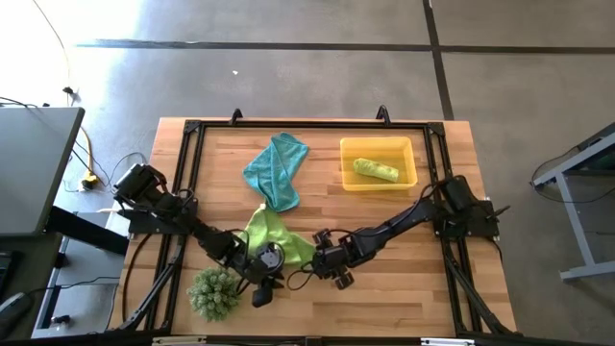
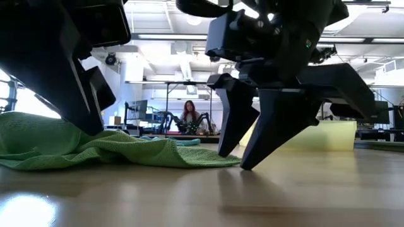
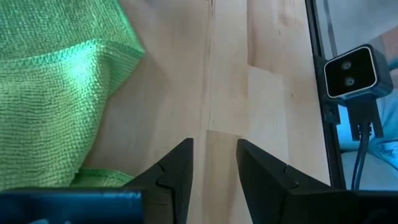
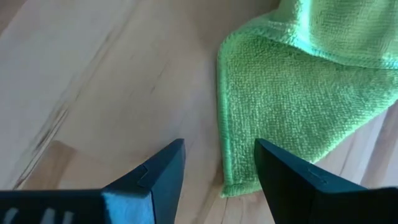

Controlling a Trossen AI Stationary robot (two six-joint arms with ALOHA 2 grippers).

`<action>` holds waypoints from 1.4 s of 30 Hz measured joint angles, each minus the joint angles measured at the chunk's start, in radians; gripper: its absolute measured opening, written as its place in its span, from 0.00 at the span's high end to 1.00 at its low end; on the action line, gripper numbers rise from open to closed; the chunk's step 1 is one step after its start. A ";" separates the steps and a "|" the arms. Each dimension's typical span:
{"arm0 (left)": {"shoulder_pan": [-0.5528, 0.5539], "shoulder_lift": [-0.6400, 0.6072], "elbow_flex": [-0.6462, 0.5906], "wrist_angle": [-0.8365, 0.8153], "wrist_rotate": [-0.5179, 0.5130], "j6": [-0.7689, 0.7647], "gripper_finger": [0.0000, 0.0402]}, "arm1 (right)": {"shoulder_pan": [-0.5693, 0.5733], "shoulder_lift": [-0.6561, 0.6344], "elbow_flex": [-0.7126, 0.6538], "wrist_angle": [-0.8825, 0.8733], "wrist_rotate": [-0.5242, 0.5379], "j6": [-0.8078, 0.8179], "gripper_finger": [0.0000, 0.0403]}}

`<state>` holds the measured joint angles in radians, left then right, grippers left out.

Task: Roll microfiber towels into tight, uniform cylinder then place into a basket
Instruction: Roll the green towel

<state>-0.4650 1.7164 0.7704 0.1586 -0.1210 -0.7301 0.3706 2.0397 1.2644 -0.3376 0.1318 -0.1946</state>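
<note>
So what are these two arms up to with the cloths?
They are rolling towels for the basket. One rolled green towel already lies in it. Both claws, left and right, sit open at the table's front beside a crumpled green towel, neither holding it. A blue towel waits farther back.

Grey concrete floor point(image 1: 288, 77) with dark seams, bright ceiling strip lights point(image 2: 177, 36), distant seated person point(image 2: 189, 113)

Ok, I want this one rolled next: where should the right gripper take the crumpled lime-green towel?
Probably at the free corner of the lime-green towel. It lies flat on the table, just ahead of the right gripper, whose jaws stand open, so a short descent from above, straddling the hemmed edge, should catch it.
</note>
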 joint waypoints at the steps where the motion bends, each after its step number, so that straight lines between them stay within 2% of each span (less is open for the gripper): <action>1: -0.001 0.000 0.000 0.000 0.000 0.000 0.72 | -0.005 0.002 0.000 0.000 -0.006 0.006 0.54; 11: -0.030 0.000 0.000 0.057 0.004 -0.003 0.72 | -0.072 0.006 0.000 0.007 -0.110 0.140 0.70; 20: -0.061 0.000 0.000 0.107 0.005 -0.003 0.72 | -0.085 0.023 -0.001 0.003 -0.118 0.195 0.85; 25: -0.069 -0.001 0.002 0.108 0.005 -0.003 0.72 | -0.077 0.024 0.000 -0.001 -0.115 0.195 0.97; 28: -0.069 -0.001 0.016 0.107 0.006 0.008 0.72 | -0.077 0.009 -0.001 -0.006 -0.132 0.209 0.99; 36: -0.051 -0.001 0.075 0.101 -0.002 0.201 0.72 | -0.065 -0.105 -0.010 -0.113 -0.157 0.327 0.99; 42: -0.028 -0.001 0.132 0.101 -0.097 0.445 0.72 | -0.017 -0.227 -0.008 -0.195 -0.109 0.402 1.00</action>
<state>-0.4931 1.7157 0.9021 0.2596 -0.2178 -0.2855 0.3538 1.8126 1.2564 -0.5327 0.0227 0.2069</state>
